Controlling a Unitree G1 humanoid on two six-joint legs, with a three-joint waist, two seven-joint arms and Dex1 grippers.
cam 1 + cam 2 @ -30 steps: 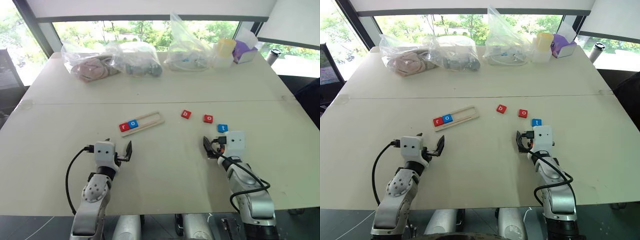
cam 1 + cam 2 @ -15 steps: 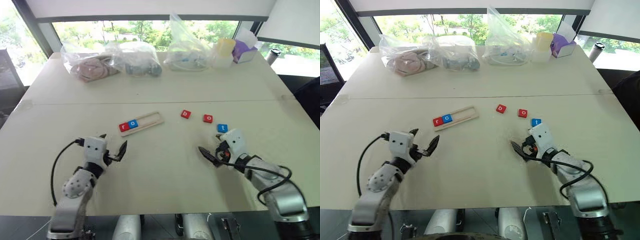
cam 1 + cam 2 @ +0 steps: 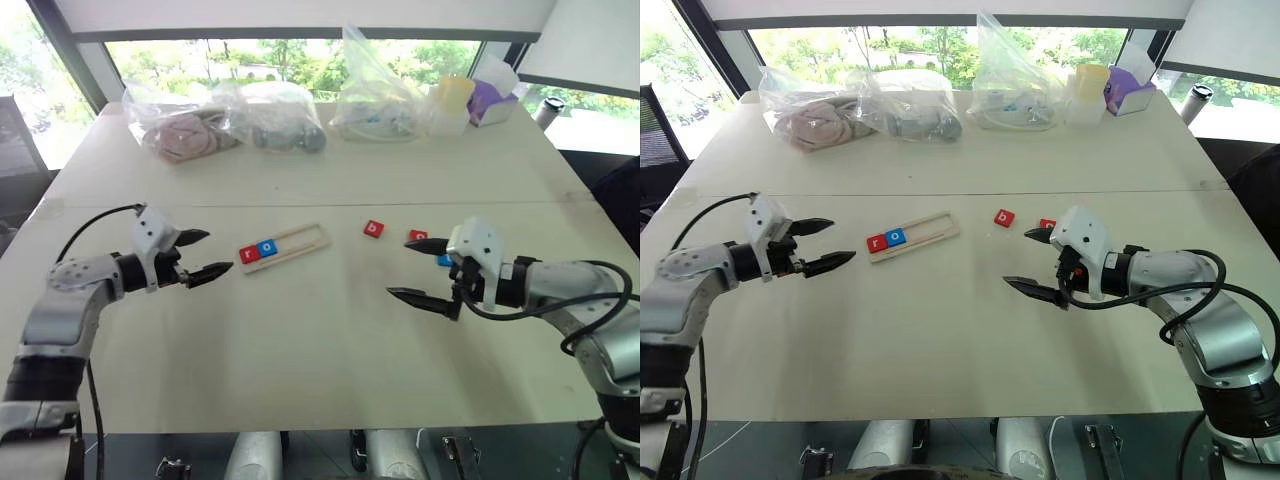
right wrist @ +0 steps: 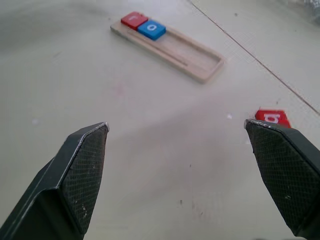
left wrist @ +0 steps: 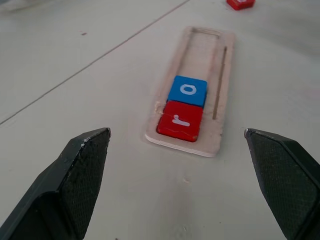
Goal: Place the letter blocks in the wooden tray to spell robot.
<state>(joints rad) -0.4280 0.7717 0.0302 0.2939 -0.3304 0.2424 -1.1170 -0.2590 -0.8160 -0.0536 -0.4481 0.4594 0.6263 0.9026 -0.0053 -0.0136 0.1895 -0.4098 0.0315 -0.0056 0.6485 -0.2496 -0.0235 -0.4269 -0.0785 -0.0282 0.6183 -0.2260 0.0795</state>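
Two open, empty pincers above a pale surface (image 3: 330,350).
Wooden tray (image 3: 284,246) near the surface's middle holds red r (image 5: 180,120) and blue o (image 5: 187,91); left pincer (image 3: 197,255) beside it, right pincer (image 3: 425,270) near red b (image 3: 373,229).

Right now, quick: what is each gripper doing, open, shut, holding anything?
Left gripper: open, empty, near the tray.
Right gripper: open, empty, above the table.

You have the tray (image 3: 283,246) lying on the desk (image 3: 300,340), with the r block (image 5: 180,120) and o block (image 5: 187,91) side by side in its left end. To the tray's right, the b block (image 3: 373,229) lies loose. Bags (image 3: 230,120) line the desk's far edge.
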